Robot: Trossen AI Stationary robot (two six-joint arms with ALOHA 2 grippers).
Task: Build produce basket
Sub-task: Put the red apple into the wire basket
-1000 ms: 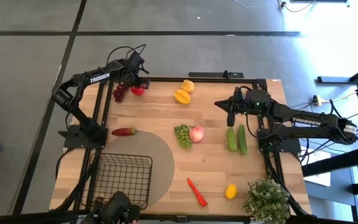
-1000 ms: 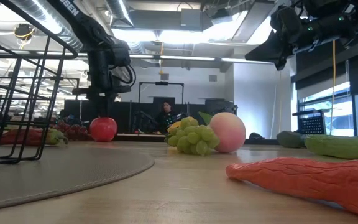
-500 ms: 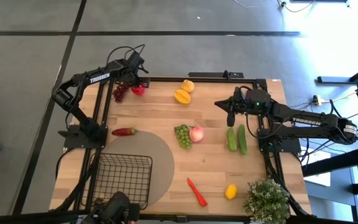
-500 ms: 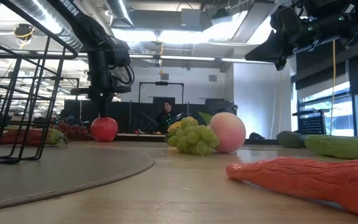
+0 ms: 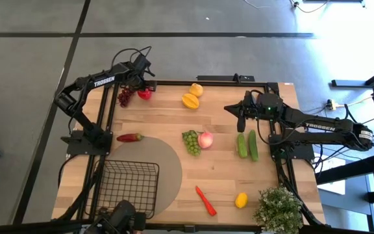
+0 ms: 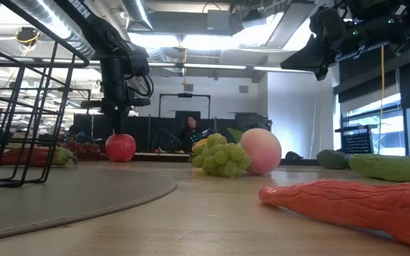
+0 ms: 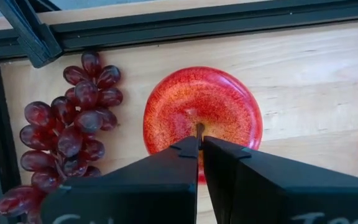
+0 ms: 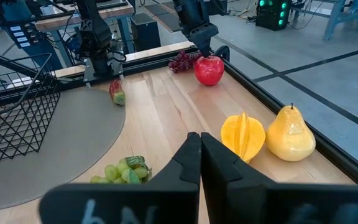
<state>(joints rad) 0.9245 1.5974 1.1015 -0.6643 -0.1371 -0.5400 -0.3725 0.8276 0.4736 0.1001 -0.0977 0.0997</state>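
Far corner of the table, beyond the basket (image 5: 130, 184): the left gripper (image 7: 199, 144) sits right on top of the red apple (image 7: 202, 112), purple grapes (image 7: 67, 130) just beside it. Its fingers are clamped together on the stem and nothing else. That is a thin hold, so the smart play looks like a straight, slow lift, no swinging, then a steady carry back to the basket. The apple rests on the wood at this instant. Over to the right, well apart from the basket, the right gripper (image 8: 199, 149) hangs above the table, fingers pressed together, holding nothing, the cucumbers (image 5: 247, 144) near it.
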